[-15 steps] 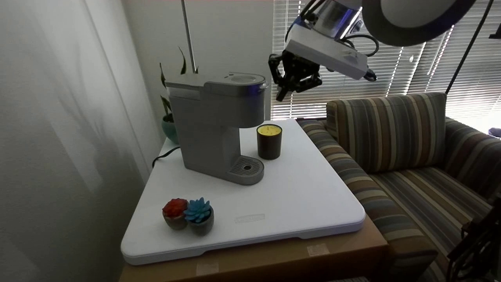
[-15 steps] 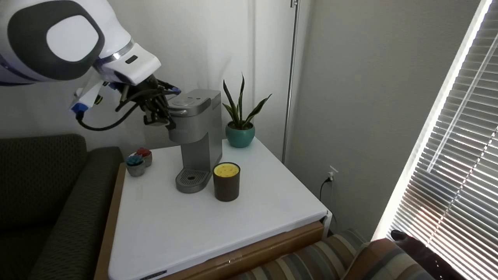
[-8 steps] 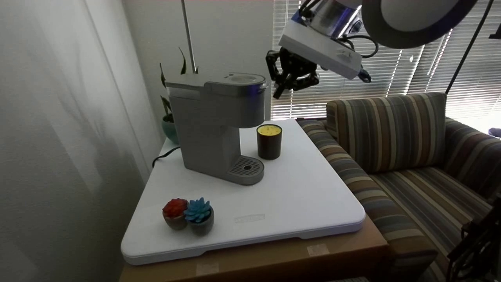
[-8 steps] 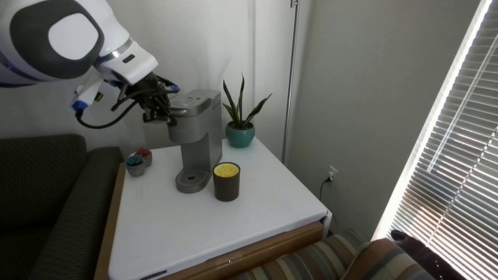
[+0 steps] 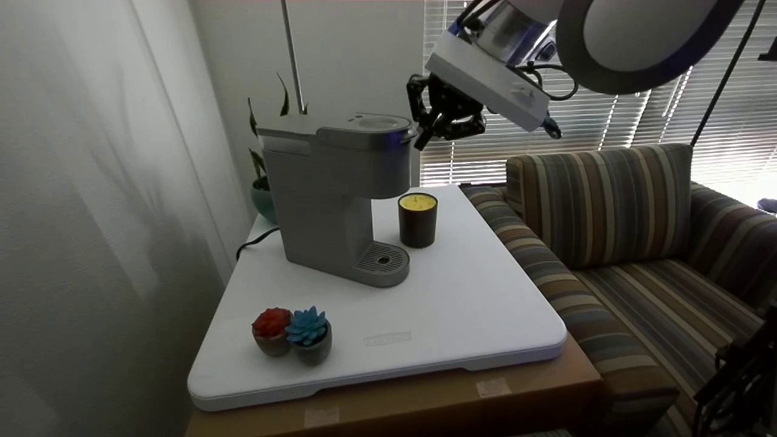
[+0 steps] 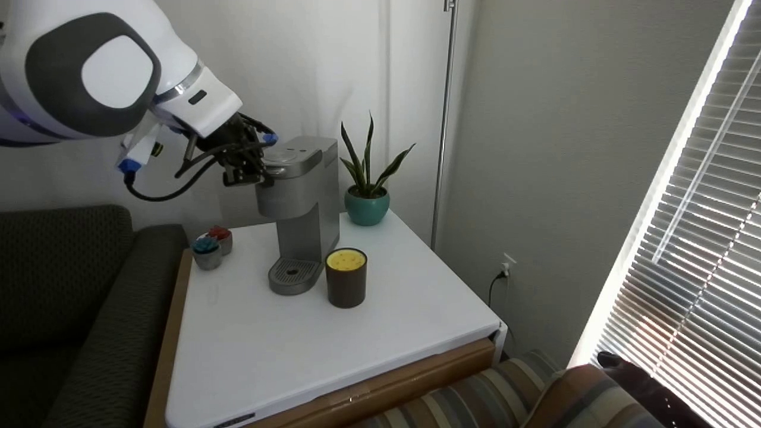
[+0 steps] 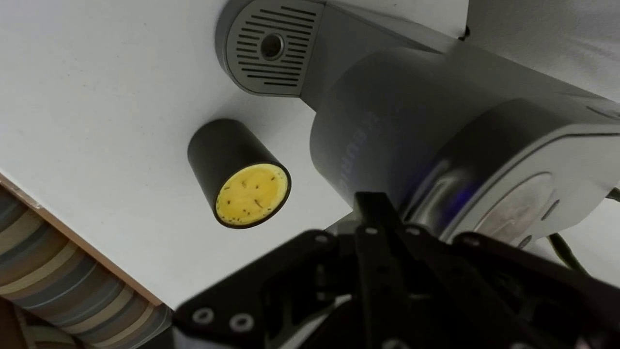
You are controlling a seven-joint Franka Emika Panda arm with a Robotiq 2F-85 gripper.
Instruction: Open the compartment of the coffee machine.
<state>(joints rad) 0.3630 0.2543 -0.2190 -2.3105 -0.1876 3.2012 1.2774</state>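
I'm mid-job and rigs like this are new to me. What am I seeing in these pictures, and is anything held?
The big white limb is a robot arm, ending in a black two-fingered gripper. Two pictures come from cameras outside the robot; the close-up comes from its wrist, so the fingers show along the bottom. On the white tabletop stand a grey coffee machine, a dark cup with a yellow top, a red potted succulent, a blue potted succulent and a plant in a teal pot. Nothing shows in the gripper: its fingers are together, the tips by the front of the coffee machine's top lid, which is down. Whether they touch, I can't tell.
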